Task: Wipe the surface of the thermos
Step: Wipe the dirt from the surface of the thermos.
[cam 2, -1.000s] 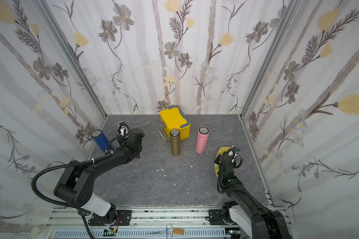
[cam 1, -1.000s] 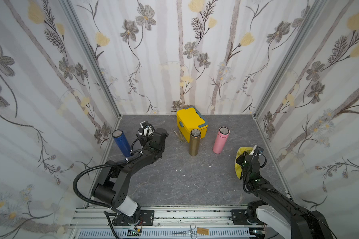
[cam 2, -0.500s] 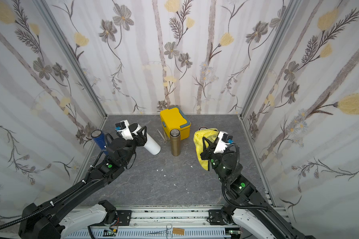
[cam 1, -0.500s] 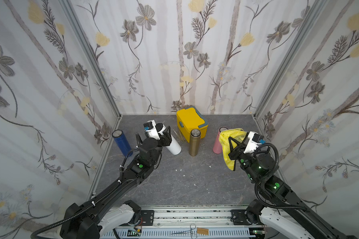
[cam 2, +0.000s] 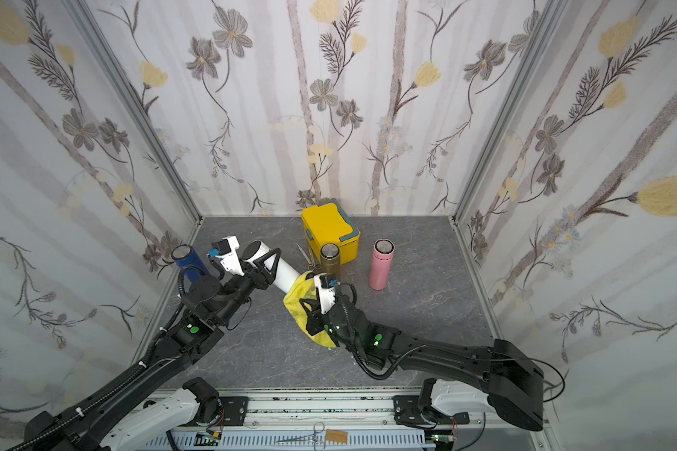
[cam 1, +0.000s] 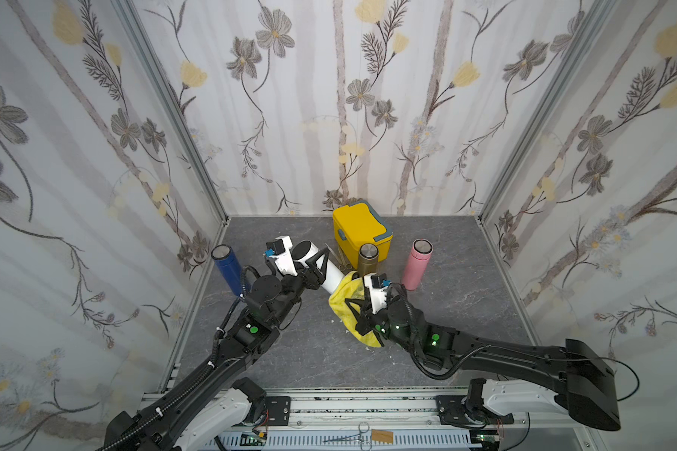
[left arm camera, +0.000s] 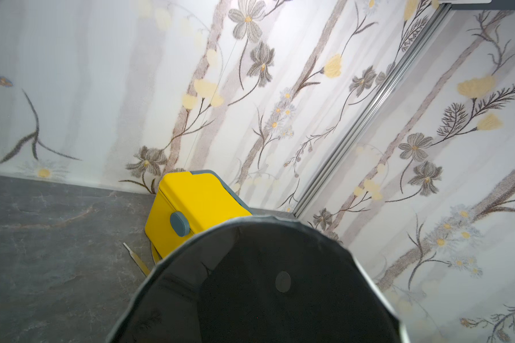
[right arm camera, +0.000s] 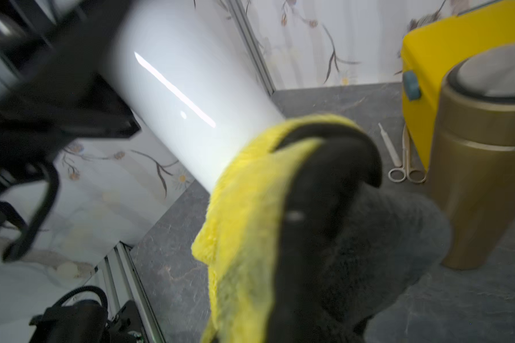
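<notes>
Slanting cap-end up and leftward, white thermos (cam 1: 330, 274) clamped in left tool (cam 1: 314, 263); right tool (cam 1: 351, 309) pinching yellow cloth (cam 1: 344, 297) at base

White cylindrical thermos (cam 1: 331, 275): a second ago low at the grey surface (cam 1: 466, 273). Now it is lifted and tilted, clamped in the left hand (cam 1: 314, 269), its lower end pointing toward the right hand (cam 1: 354, 308).
Yellow fluffy cloth (cam 1: 341, 298): raised from the surface's right edge. Now it is pinched in the right hand and touches the thermos's lower end.
Right hand: swung across, now near the left hand.
Pink thermos (cam 1: 415, 265): half a second ago partly hidden behind the cloth, now fully in view, apart from the right hand.
</notes>
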You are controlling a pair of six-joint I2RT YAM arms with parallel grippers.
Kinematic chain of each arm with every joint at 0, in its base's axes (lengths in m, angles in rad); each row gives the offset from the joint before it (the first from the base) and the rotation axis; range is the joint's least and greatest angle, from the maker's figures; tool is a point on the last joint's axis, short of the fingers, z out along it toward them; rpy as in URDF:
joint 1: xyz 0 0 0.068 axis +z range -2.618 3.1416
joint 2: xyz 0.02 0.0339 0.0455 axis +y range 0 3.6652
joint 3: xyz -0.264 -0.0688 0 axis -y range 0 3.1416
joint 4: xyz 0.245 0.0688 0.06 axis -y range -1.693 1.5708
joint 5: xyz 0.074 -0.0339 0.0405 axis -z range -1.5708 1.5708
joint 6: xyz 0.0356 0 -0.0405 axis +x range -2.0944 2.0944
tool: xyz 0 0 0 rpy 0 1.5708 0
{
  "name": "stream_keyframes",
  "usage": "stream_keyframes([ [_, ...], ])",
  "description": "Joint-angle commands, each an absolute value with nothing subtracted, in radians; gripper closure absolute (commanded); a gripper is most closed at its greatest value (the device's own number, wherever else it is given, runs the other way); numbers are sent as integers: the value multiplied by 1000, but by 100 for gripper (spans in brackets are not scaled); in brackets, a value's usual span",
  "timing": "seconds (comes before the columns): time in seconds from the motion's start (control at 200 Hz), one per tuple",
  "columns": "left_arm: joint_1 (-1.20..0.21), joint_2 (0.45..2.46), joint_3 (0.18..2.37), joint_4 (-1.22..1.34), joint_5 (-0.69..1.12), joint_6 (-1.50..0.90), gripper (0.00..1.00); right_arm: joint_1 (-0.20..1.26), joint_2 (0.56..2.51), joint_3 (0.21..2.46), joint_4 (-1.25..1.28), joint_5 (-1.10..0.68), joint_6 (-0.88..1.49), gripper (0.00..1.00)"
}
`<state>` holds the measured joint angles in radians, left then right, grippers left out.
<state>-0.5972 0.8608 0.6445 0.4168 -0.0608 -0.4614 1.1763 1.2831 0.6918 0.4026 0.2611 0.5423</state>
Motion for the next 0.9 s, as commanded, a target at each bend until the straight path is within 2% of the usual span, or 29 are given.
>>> stream_keyframes([
  [0.0,-600,820,602,566,-50,-445,100,1194,1337,670,542,284,589,100],
  [0.16,-598,828,565,655,50,-364,100,1208,1277,679,549,285,561,100],
  [0.305,-599,849,408,977,138,-319,100,1264,1241,787,486,334,484,100],
  [0.375,-597,850,384,1035,206,-318,100,1267,1240,777,502,357,490,100],
  [0.674,-596,763,369,1029,266,-327,100,1268,1375,571,713,422,555,100],
  [0.824,-595,799,440,915,185,-353,100,1281,1312,689,621,411,478,100],
  [0.894,-598,822,453,917,213,-332,100,1282,1275,732,608,396,451,100],
])
